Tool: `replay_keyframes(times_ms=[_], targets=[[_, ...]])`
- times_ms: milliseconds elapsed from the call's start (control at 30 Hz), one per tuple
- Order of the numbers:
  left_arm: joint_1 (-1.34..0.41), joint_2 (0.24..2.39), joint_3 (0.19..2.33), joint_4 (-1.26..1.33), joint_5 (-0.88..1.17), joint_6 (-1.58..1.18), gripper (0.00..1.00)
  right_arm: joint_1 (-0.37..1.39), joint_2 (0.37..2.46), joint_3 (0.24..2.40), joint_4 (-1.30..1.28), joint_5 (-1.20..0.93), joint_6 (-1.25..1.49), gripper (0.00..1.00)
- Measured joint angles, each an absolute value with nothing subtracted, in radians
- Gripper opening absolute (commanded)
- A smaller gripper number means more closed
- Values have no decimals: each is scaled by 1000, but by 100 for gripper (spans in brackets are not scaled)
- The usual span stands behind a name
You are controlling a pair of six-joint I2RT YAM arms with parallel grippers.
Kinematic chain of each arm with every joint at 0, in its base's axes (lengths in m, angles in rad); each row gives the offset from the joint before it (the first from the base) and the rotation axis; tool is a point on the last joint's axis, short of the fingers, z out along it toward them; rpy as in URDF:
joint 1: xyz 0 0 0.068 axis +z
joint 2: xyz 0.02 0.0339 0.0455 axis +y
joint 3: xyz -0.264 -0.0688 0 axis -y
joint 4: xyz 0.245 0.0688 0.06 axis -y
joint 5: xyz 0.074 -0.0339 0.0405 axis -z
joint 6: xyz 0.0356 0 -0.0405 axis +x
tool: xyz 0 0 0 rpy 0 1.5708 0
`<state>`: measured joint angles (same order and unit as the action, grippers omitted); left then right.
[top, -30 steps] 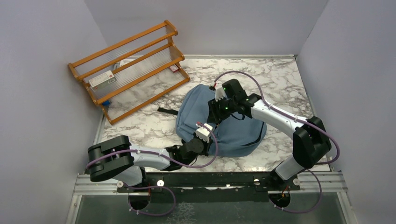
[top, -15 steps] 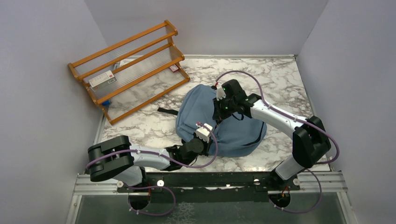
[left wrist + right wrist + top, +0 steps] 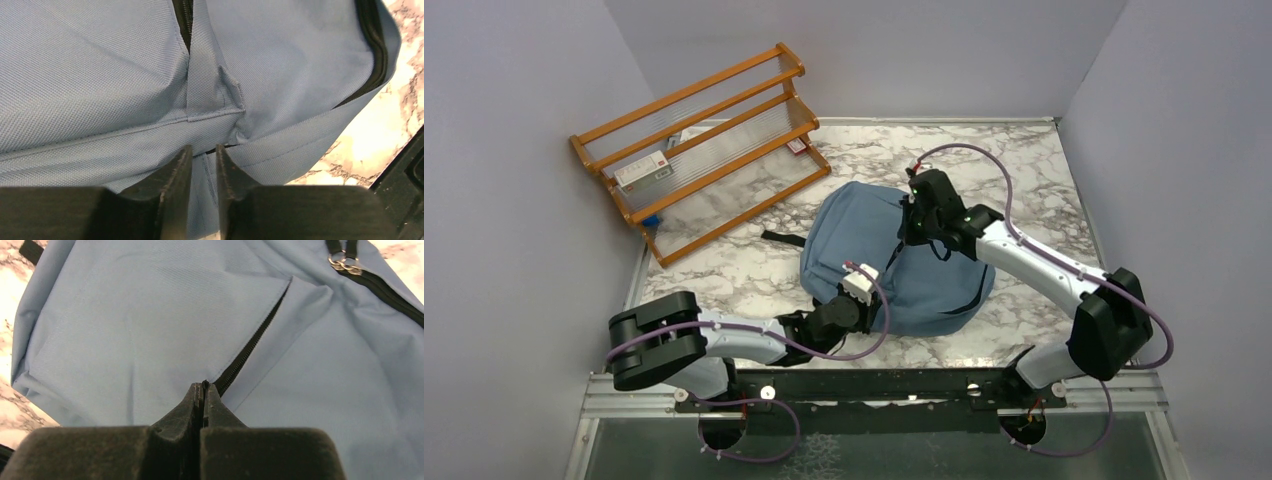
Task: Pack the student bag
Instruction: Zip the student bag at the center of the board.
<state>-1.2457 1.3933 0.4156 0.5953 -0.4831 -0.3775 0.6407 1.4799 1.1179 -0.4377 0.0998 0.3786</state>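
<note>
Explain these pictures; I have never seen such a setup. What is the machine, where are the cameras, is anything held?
Two robot arms are bolted at the near edge of a marble table. One picture looks down from above; the other two come from a camera on each wrist. On the table are a blue student bag and a wooden rack. The left gripper pinches the bag's fabric near its edge. The right gripper is shut, tips at the end of a pocket zipper; whether it grips the pull is unclear.
</note>
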Motion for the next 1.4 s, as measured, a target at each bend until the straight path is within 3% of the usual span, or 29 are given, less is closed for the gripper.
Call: replay_keyframes(times_ms=[300, 733, 900, 1100, 1233, 1400], targets=[[-1246, 1320, 474, 575, -513, -339, 66, 641, 1425, 1078, -432, 144, 463, 1], [-1236, 1451, 635, 577, -620, -117, 70, 641, 1417, 1058, -405, 96, 501, 1], [-1196, 1528, 656, 573, -622, -76, 62, 641, 1414, 1058, -404, 76, 507, 1], [-1172, 1554, 656, 574, -620, -75, 32, 641, 1412, 1057, -404, 65, 511, 1], [-1174, 1554, 653, 577, -602, -91, 17, 641, 1412, 1057, -403, 67, 521, 1], [-1172, 1542, 620, 597, -577, -116, 10, 641, 1412, 1057, -405, 103, 545, 1]])
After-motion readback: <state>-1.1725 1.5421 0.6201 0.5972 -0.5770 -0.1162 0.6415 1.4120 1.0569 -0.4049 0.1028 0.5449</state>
